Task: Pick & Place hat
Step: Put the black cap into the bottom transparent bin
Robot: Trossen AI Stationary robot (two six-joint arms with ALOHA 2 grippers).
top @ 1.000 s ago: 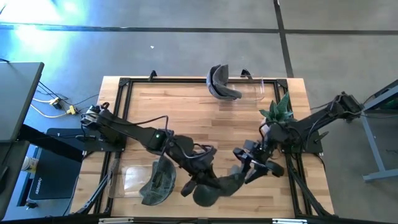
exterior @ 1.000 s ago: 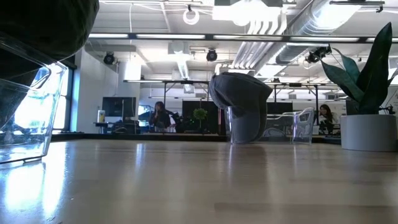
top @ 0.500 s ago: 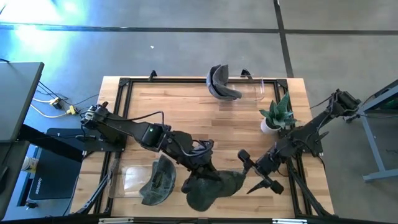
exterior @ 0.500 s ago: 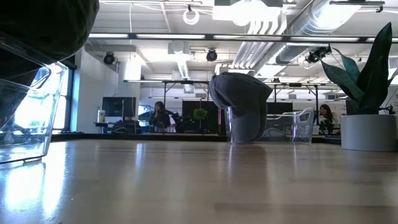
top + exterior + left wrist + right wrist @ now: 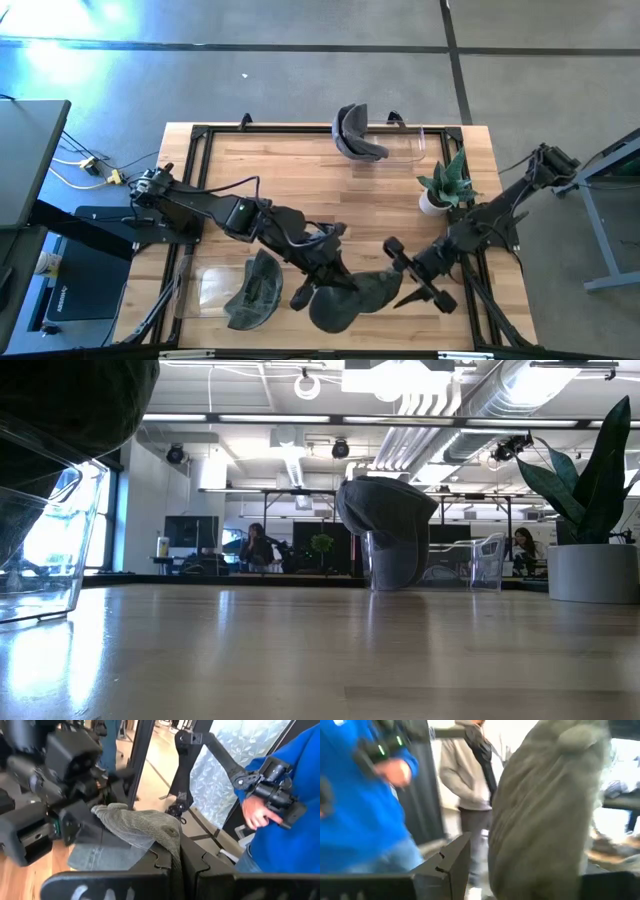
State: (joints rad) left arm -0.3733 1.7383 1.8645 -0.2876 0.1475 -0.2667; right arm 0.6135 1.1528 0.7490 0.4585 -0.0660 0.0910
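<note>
A grey-green soft hat (image 5: 352, 296) sits near the table's near edge, and in the left wrist view the hat (image 5: 135, 826) drapes past my fingers. My left gripper (image 5: 322, 283) reaches in from the table's left and is shut on it. My right gripper (image 5: 405, 275) is open at the hat's right side. In the right wrist view the hat (image 5: 545, 805) fills the space between its spread fingers (image 5: 451, 861). I cannot tell whether they touch it. The low view shows neither gripper. My left gripper pinches a bunched fold of the hat's fabric (image 5: 173, 839) between its two fingers, coming from the table's left and slanting down. The rest of the hat spreads out beyond the fingertips toward the right gripper. Whether its underside lies on the table I cannot tell.
A dark green hat (image 5: 255, 290) sits on a clear stand (image 5: 205, 288) at the near left. A grey hat (image 5: 355, 135) sits on another clear stand (image 5: 415, 145) at the far edge, also in the low view (image 5: 385, 530). A potted plant (image 5: 445, 182) stands at the right. People stand beyond the table.
My right gripper has barely moved from its place beside the hat. It now stands with its fingers spread at the hat's right side. The hat sagged lower and flatter on that side, while my left gripper kept its hold and rose slightly.
</note>
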